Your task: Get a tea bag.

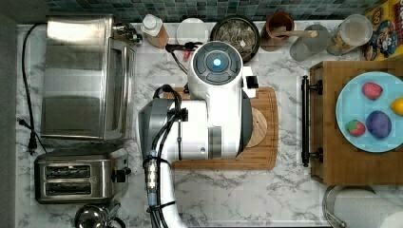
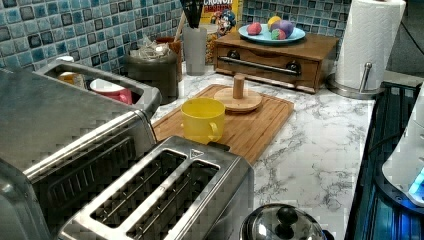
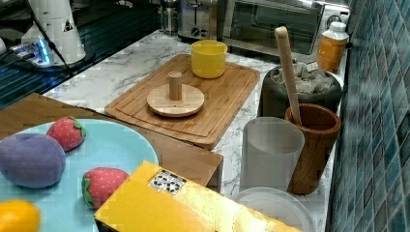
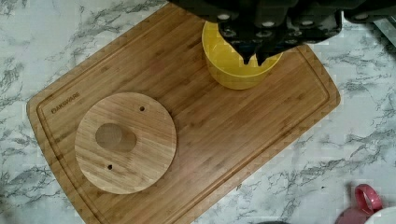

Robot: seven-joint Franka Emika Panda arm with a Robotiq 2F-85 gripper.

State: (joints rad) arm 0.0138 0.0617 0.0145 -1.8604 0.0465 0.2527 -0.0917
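Several pale tea bags [image 1: 235, 35] lie in an open dark round jar [image 3: 275, 104] at the back of the counter; they also show as tea bags [image 3: 302, 77] in the right view and tea bags [image 2: 149, 49] in the left view. The jar's round wooden lid [image 4: 125, 142] with its knob rests on the wooden cutting board [image 4: 224, 135]. My gripper [image 4: 254, 59] hangs above a yellow cup [image 4: 229, 70] on the board, fingertips together with nothing between them. In the top view my arm covers most of the board, beside the lid [image 1: 259, 127].
A toaster oven [image 1: 81, 76] and toaster [image 1: 76, 173] stand at the top view's left. A wooden box [image 1: 328, 142] carrying a blue plate of toy fruit sits at the top view's right. A utensil holder [image 3: 312, 145], a tumbler [image 3: 270, 150] and a paper towel roll [image 2: 367, 42] stand nearby.
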